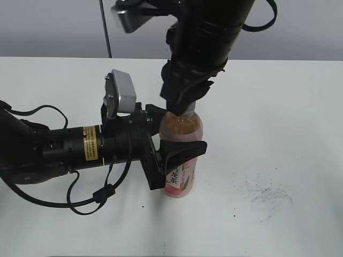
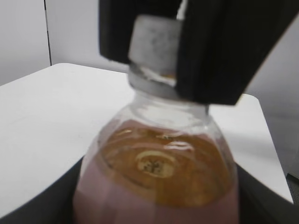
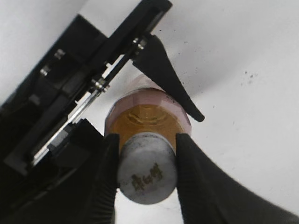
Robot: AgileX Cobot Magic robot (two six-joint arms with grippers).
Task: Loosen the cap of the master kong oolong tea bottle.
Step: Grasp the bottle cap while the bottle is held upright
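Note:
The master kong oolong tea bottle [image 1: 181, 160] stands upright on the white table, amber tea inside, pink label low down. My left gripper [image 1: 172, 152] comes in level from the left and is shut on the bottle's body. My right gripper [image 1: 182, 110] comes down from above and is shut on the cap, which it hides in the exterior view. The cap [image 3: 146, 168] shows in the right wrist view, white-grey with a faint mark, pinched between both fingers [image 3: 146, 165]. In the left wrist view the cap [image 2: 154, 44] sits between the dark fingers above the bottle's shoulder [image 2: 159, 158].
The white table [image 1: 278, 107] spreads around the bottle, with a grey smudge [image 1: 265, 193] at the right front. The left arm's body and cables [image 1: 59, 150] lie across the table's left side. A grey wall stands behind.

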